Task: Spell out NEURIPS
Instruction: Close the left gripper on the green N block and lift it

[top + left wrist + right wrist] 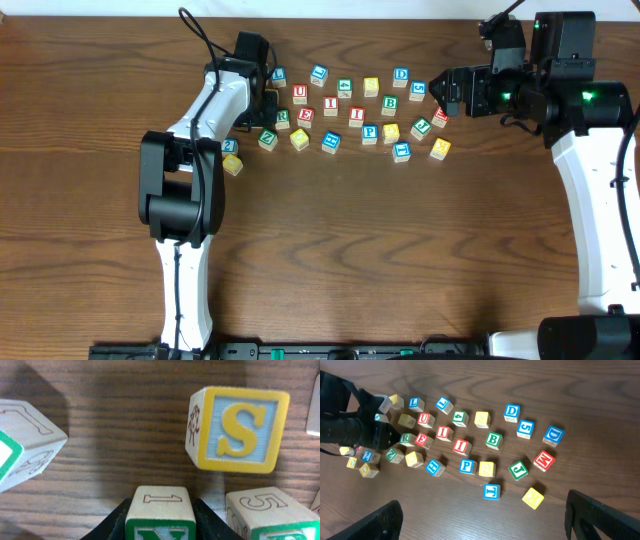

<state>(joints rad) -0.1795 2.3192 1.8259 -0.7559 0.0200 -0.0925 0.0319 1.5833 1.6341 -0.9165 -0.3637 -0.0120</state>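
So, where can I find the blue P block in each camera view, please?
Overhead: the blue P block sits in the lower row of blocks, near top centre.
Left wrist: not in it; the left hand holds a green N block.
Right wrist: blue P block near the middle, slightly left.
Shared landmark: the green B block, up and right of it in those two views.

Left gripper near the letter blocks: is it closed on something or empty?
The left gripper is shut: its black fingers press both sides of a green-edged wooden block in the left wrist view.
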